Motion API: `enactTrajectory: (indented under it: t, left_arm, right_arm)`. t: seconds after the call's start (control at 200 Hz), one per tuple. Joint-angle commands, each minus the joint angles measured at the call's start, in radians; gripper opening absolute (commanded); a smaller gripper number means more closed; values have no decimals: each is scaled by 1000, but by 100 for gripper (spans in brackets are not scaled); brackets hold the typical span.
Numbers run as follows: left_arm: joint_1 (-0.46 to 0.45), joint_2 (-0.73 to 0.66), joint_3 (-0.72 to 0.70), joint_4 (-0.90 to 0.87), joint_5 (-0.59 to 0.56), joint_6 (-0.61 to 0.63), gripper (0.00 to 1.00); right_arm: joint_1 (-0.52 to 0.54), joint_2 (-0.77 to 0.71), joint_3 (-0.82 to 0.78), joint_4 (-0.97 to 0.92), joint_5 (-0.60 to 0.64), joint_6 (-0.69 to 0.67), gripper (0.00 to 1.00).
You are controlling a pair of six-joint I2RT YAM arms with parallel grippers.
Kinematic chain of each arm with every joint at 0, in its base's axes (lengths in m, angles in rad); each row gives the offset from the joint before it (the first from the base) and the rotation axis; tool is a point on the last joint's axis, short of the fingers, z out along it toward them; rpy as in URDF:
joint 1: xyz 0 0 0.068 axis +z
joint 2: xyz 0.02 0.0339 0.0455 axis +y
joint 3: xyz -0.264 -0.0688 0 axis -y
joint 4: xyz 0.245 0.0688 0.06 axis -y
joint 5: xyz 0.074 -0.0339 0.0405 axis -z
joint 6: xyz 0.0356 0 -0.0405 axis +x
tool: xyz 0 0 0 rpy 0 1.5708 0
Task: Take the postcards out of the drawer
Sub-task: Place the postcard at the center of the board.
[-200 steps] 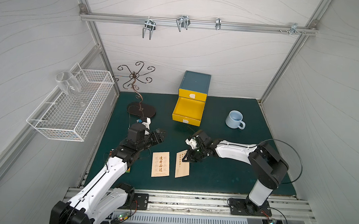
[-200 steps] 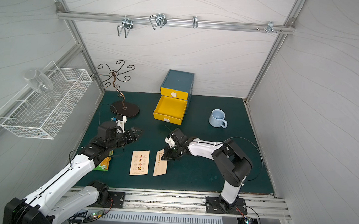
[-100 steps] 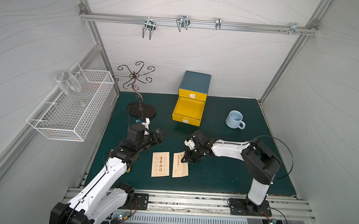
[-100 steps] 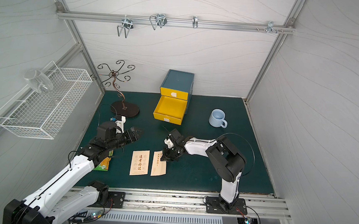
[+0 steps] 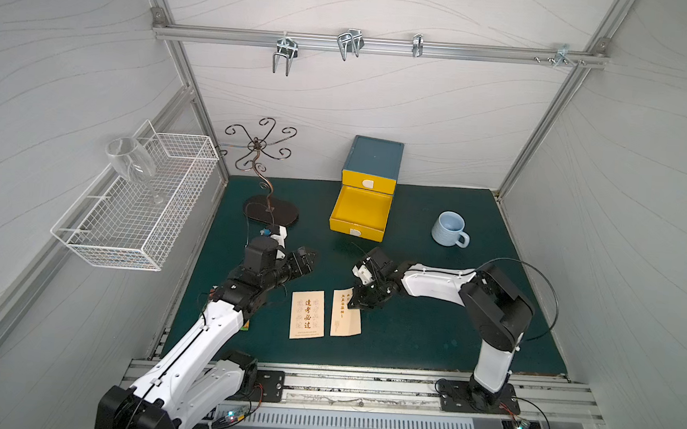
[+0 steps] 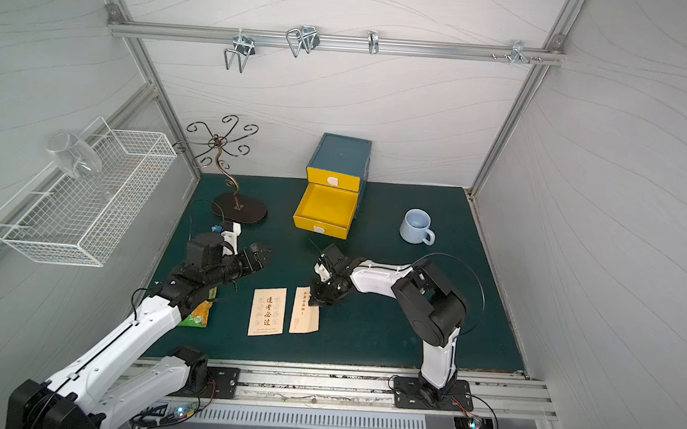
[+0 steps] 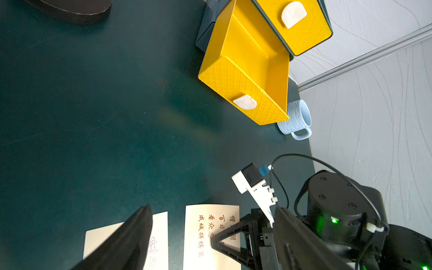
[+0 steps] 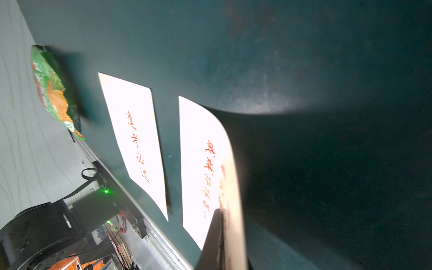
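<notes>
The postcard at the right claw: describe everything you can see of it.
The postcard is a thin cream-beige rectangle, seemingly card stock, printed with columns of small orange-brown Chinese characters. Most of it lies flat on the green mat, beside the bold-lettered card with a narrow gap between them. One end curls upward, pinched in the shut right claw.

Robotics laboratory test cell: white wall panels (image 5: 341,107) were framed in aluminium extrusion, an overhead rail (image 5: 489,53) carried metal hooks (image 5: 283,56), and a left arm (image 5: 205,334) and right arm (image 5: 436,284) stood bolted to a slotted base rail (image 5: 363,384) at the edge of a dark green mat (image 5: 428,337). Exposed wiring and a lit circuit board (image 5: 232,415) lay in front.
</notes>
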Motion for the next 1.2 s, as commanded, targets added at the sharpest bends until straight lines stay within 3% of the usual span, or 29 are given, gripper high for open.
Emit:
enactTrajectory:
  t: [0.0,0.255,0.74,1.196]
  left_arm:
    - [5,-7,-1,24,-8,16,86]
    - [5,-14,-7,22,-11,14,87]
    - [4,-9,-7,19,-12,15,87]
    - [6,9,15,11,-11,30,88]
  right_arm:
    - [10,29,11,-97,41,-42,0]
    - [14,39,17,-110,44,-46,4]
    - [36,40,36,-169,100,-60,24]
    - [36,18,31,-215,140,-69,32]
